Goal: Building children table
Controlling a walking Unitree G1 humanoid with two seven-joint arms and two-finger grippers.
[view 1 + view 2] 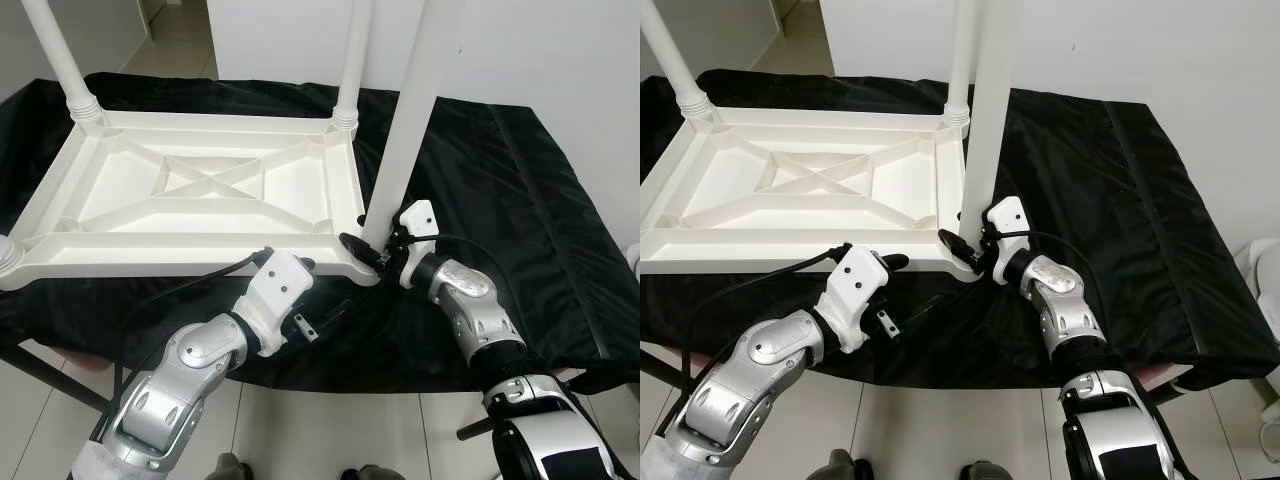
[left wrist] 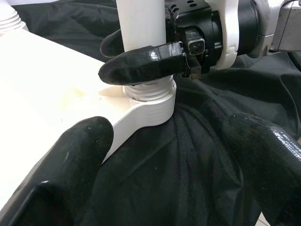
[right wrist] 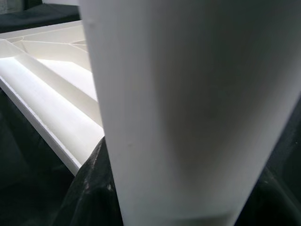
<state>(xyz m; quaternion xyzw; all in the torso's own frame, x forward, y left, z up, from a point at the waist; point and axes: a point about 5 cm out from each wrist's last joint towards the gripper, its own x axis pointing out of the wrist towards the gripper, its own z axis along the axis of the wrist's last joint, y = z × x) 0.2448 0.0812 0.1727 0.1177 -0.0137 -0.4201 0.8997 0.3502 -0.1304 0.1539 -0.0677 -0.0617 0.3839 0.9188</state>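
Right hand (image 1: 368, 250) clamped on the round white plastic leg (image 1: 410, 115), upright in the near corner socket of the upturned white plastic tabletop (image 1: 190, 200). Beside it we see left hand (image 1: 300, 268) spread wide, holding nothing.

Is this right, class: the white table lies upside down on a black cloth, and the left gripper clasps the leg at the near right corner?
Not quite. The right gripper clasps that leg, as the left eye view shows. The left gripper hovers by the table's near edge, over the black cloth.
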